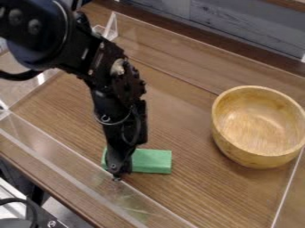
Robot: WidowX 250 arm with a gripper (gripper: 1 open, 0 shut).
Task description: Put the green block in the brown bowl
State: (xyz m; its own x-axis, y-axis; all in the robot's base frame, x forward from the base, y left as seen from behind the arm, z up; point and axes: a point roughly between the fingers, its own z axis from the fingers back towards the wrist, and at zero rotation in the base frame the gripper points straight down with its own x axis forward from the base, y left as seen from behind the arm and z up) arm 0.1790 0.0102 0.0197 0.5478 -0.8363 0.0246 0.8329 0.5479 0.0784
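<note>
The green block (152, 162) lies flat on the wooden table near its front edge. My gripper (116, 169) points straight down over the block's left end, its tips at the block's near edge. The jaws are around the block's left part; the block moves along with them. The brown bowl (258, 124) stands upright and empty at the right, well apart from the block and the gripper.
The black arm (71, 53) reaches in from the upper left. A clear plastic wall (48, 156) runs along the table's front and left edges, close to the gripper. Bare wooden table (179, 98) lies between block and bowl.
</note>
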